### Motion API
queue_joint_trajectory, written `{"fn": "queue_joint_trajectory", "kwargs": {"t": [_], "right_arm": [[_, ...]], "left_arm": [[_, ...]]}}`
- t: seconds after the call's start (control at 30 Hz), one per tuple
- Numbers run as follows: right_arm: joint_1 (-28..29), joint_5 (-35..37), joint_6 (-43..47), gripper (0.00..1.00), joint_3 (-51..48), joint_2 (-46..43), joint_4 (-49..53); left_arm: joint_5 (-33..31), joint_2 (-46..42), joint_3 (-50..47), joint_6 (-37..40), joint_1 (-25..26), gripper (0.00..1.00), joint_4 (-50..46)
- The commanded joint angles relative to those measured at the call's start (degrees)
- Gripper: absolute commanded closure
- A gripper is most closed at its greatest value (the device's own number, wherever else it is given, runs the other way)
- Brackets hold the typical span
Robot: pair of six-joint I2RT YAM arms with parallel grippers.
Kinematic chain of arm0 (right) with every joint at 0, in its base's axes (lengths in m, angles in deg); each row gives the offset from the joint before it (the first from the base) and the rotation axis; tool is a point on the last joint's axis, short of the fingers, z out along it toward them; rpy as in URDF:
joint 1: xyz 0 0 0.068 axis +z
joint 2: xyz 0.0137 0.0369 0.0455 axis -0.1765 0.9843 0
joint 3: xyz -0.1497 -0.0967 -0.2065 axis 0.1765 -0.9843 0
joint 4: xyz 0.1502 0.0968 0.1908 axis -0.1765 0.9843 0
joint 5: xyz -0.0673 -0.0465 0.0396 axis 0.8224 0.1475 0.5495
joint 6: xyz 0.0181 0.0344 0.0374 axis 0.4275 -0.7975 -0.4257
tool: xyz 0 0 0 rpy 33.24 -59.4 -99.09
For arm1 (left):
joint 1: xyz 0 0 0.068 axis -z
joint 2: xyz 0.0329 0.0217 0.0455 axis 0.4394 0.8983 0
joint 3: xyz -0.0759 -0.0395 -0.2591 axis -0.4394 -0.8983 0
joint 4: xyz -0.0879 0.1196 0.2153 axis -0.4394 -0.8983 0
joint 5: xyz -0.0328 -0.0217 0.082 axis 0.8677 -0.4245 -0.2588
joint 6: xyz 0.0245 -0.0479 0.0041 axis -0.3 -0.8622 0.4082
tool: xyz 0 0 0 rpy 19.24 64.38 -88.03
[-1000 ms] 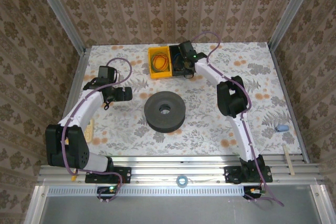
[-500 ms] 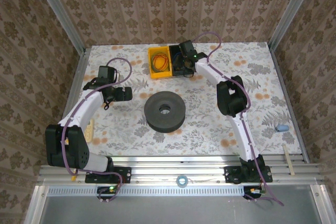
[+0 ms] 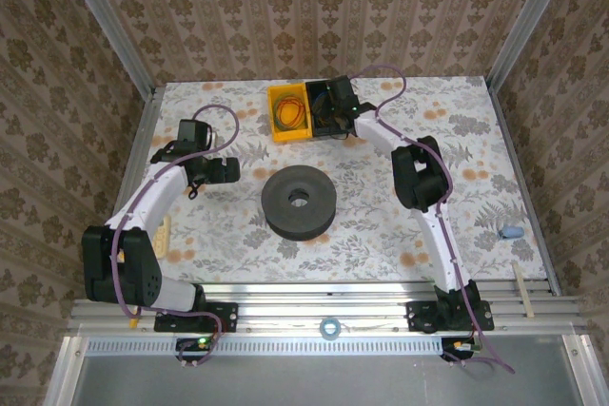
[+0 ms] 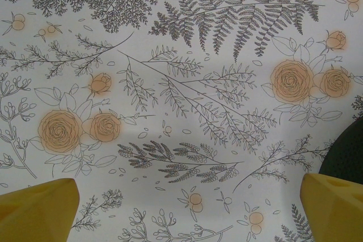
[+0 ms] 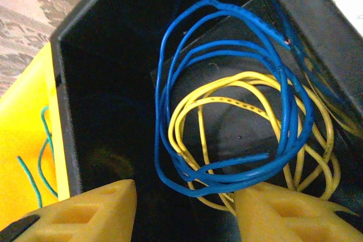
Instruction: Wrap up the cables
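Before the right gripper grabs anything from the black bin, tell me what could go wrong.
1. The blue cable and the yellow cable lie as interlaced loops in the black bin, so the right gripper may lift both at once or tighten them into a knot.
2. That gripper hangs close to the wall next to the yellow bin; going down, it could strike the wall or shift the bins.

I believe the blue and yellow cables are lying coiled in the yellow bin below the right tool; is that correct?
Not quite: the right wrist view shows the cables coiled in the black bin, beside the yellow bin, below the right tool.
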Motion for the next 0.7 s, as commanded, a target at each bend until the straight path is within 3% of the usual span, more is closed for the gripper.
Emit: {"fn": "queue_joint_trajectory", "kwargs": {"t": [0.0, 0.27, 0.67], "right_arm": [[-0.3, 2.4, -3.5, 0.49, -4.3, -2.1, -3.6], [-0.5, 3.8, -5.5, 0.54, -3.8, -1.3, -4.3], [-0.6, 4.6, -6.9, 0.71, -0.9, 0.9, -4.6]], "left_arm": [[0.0, -1.5, -0.6, 1.4, 0.2, 0.0, -0.8], [0.0, -1.5, -0.4, 1.4, 0.2, 0.0, -0.9], [0.0, -1.4, -0.1, 1.5, 0.2, 0.0, -1.0]]}}
